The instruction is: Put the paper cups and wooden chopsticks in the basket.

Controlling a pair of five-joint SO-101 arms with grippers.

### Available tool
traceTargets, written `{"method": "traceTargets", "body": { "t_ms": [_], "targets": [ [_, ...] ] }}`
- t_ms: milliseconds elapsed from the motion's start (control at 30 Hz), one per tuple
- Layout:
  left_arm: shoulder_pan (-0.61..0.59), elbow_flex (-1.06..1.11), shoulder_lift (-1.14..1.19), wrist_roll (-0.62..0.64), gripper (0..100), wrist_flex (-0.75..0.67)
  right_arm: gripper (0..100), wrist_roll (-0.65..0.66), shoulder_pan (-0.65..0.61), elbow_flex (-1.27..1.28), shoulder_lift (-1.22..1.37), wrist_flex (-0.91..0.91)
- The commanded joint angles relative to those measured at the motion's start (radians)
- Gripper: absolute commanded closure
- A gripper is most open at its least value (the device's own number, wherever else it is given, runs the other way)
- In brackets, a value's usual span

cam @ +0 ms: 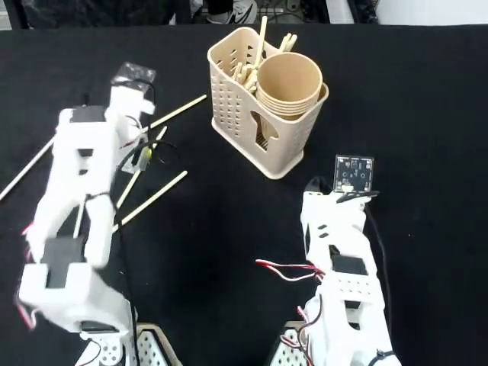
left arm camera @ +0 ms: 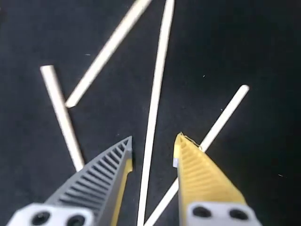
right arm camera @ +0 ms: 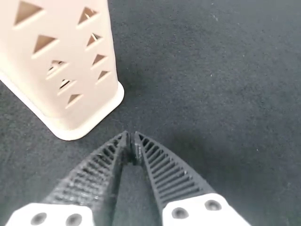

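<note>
because wooden chopsticks lie loose on the surface, i hold the left gripper partly open astride one chopstick, ready to pinch. paper cups sit stacked in the basket; the right gripper rests clenched and empty beside it.

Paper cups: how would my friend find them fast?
Find the beige basket on the black table. The paper cups sit stacked inside it. They are wide, round and open-topped, unlike the thin chopsticks standing beside them.
</note>
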Motion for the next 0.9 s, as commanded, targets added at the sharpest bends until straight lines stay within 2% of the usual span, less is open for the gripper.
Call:
{"method": "traceTargets", "body": {
  "t_ms": [0, 233, 333, 433, 500, 733, 867],
  "targets": [
    [0.004, -0.151, 0.152, -0.028, 85, -0.020, 98.4, 0.011, -0.015, -0.002, -0.019, -0.021],
    [0.001, -0.424, 0.471, -0.023, 85, 0.018, 98.4, 0.011, -0.015, -0.004, -0.019, -0.021],
    [0.004, -0.559, 0.603, -0.029, 86, 0.112, 98.4, 0.011, -0.015, -0.004, -0.019, -0.021],
    [0.002, -0.714, 0.697, -0.029, 98, 0.206, 98.4, 0.011, -0.015, -0.004, -0.019, -0.021],
    [0.002, -0.792, 0.741, -0.029, 96, 0.265, 98.4, 0.011, -0.015, -0.004, -0.019, -0.021],
    [-0.001, -0.878, 0.721, -0.018, 97, 0.354, 98.4, 0.011, -0.017, -0.005, -0.019, -0.021],
    [-0.002, -0.862, 0.569, 0.086, 97, 0.367, 98.4, 0.011, -0.017, -0.005, -0.019, -0.021]
  ]
}}
